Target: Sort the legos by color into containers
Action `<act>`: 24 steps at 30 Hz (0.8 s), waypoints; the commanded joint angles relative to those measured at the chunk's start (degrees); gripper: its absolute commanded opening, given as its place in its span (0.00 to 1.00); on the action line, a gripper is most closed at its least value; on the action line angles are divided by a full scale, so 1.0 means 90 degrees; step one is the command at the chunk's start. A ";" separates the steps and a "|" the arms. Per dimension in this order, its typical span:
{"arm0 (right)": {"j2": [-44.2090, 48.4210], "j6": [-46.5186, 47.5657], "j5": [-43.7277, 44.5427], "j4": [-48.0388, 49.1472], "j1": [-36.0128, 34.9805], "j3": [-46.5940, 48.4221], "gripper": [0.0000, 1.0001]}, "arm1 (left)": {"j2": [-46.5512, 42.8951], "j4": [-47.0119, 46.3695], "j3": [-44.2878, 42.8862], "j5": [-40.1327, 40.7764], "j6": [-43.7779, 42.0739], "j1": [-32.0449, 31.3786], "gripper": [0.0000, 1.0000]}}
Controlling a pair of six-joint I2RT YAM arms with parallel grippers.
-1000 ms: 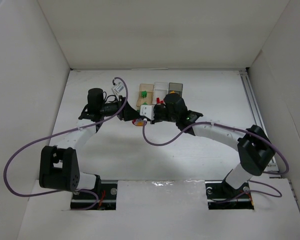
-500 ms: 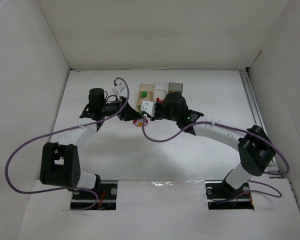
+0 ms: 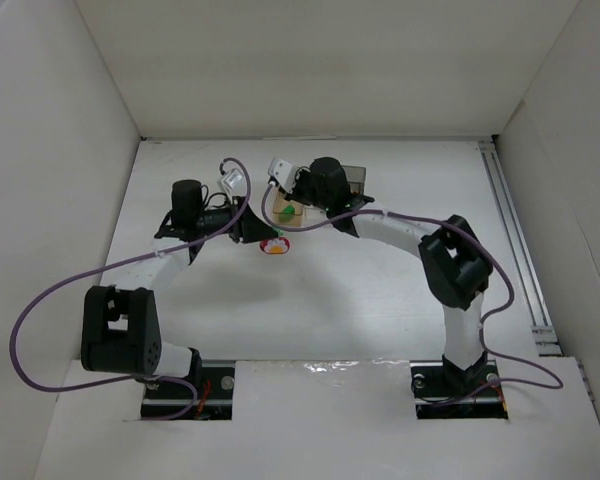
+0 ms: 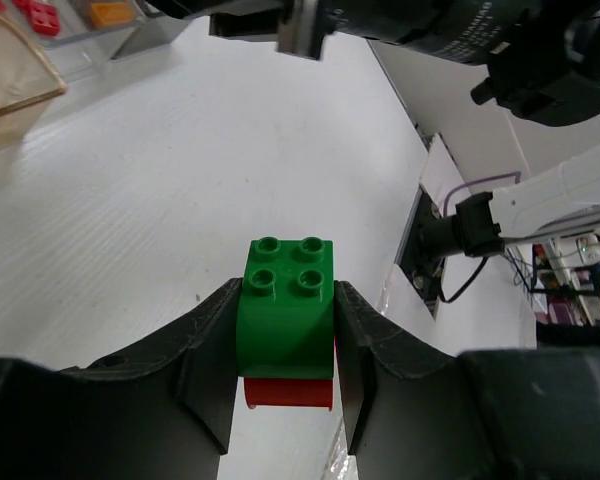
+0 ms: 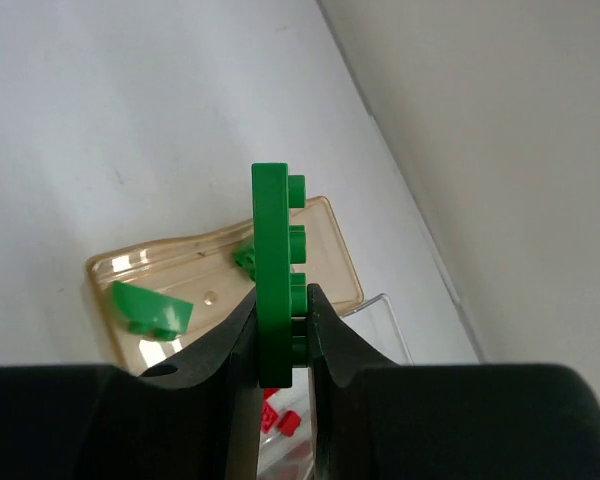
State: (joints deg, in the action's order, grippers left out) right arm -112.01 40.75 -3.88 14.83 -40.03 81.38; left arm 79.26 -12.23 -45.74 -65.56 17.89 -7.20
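My left gripper (image 4: 287, 300) is shut on a green four-stud brick (image 4: 285, 315) with a red piece (image 4: 290, 392) under it, well above the white table. In the top view it (image 3: 259, 232) sits just left of a red and yellow piece (image 3: 277, 246). My right gripper (image 5: 281, 305) is shut on a thin green plate (image 5: 271, 250), held edge-on above the amber container (image 5: 325, 245). That container holds two green legos (image 5: 150, 308). The clear container (image 5: 380, 310) beside it holds red pieces (image 5: 285, 420). The dark grey container (image 3: 354, 175) stands at the row's right end.
The three containers stand in a row at the back centre of the table (image 3: 400, 290). White walls close in the left, right and back. A purple cable (image 3: 40, 310) loops from the left arm. The right arm (image 3: 410, 230) arches across the middle.
My right gripper has pulled away from the left gripper and swung back over the amber container with the green plate. The left gripper has barely moved.
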 commanded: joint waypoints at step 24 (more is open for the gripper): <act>-0.0691 -0.1558 -0.3002 -0.2645 0.1214 0.1898 0.65 | 0.0294 -0.1013 -0.0602 -0.0019 0.0968 0.0682 0.00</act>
State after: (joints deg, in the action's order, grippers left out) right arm -122.23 29.28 -20.60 -9.85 -33.78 99.24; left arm 82.06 -15.49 -48.84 -64.31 22.06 -2.66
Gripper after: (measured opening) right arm 0.648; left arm 0.340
